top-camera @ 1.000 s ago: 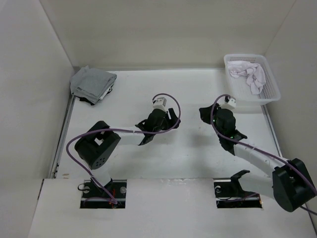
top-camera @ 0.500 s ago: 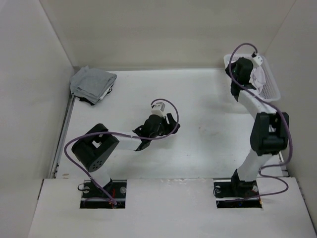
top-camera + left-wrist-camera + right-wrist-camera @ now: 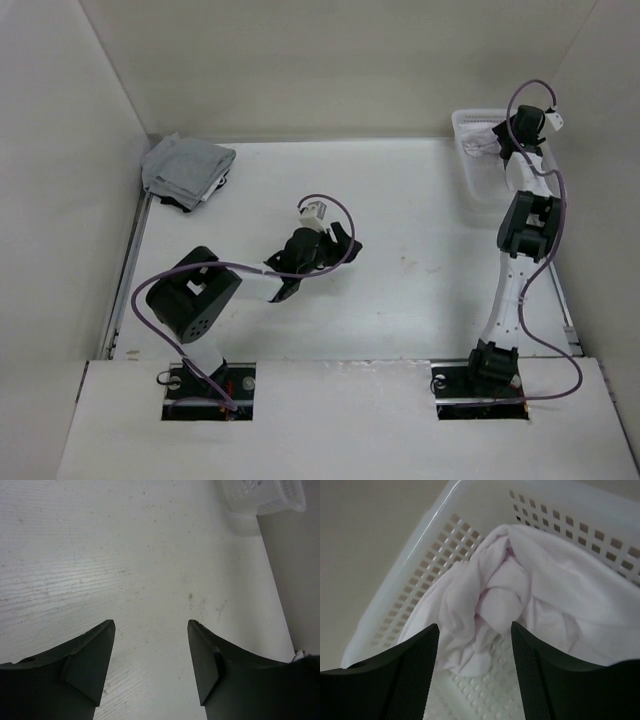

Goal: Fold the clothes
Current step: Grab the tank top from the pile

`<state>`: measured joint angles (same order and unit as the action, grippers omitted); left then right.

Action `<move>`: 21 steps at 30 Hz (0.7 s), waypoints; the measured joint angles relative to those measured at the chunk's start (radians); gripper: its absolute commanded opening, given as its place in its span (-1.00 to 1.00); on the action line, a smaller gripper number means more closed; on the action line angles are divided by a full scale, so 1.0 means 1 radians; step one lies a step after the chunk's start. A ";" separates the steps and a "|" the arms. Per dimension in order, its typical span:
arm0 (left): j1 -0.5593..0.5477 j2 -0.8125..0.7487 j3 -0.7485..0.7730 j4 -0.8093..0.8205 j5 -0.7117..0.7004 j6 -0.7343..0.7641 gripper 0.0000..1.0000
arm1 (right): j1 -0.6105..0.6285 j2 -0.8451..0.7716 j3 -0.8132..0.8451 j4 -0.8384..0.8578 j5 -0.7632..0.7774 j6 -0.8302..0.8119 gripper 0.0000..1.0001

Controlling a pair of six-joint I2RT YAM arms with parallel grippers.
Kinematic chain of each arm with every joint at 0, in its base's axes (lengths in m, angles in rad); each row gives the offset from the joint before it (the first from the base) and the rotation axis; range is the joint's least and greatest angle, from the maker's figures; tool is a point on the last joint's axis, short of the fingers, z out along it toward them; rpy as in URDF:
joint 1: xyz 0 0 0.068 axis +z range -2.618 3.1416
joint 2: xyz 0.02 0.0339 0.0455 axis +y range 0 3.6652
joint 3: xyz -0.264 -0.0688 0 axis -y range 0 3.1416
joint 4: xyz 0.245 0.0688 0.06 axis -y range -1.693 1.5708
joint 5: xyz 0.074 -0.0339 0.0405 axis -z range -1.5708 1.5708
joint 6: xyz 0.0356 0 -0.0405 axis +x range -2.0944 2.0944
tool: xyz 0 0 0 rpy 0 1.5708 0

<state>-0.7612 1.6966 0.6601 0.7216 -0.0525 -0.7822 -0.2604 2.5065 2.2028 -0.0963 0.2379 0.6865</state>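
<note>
The clothes (image 3: 505, 595), a thin white garment with a faint pink tint, lie crumpled in the white perforated plastic basket (image 3: 420, 565). My right gripper (image 3: 474, 626) hangs open just above the heap, one finger on each side of a bunched knot of cloth, holding nothing. From above, the right arm stretches up to the basket (image 3: 468, 122) at the back right and hides its right part, with the right gripper (image 3: 505, 140) over it. My left gripper (image 3: 150, 622) is open and empty above bare table near the middle (image 3: 345, 245).
A grey folded stack of cloth with a dark edge (image 3: 185, 170) lies at the back left corner. White walls close the table on three sides. The basket's near corner (image 3: 260, 497) shows at the top right of the left wrist view.
The right arm has swung from mid-table out to the basket at the back right, and its jaws have opened over the garment. The left arm has barely shifted.
</note>
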 measured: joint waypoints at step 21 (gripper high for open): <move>0.055 0.075 -0.012 0.116 0.082 -0.075 0.17 | -0.020 0.177 0.143 0.053 -0.142 0.182 -1.00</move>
<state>-0.7067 1.7718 0.6483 0.8375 0.0292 -0.8574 -0.2806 2.6831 2.3459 -0.0433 0.0959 0.8688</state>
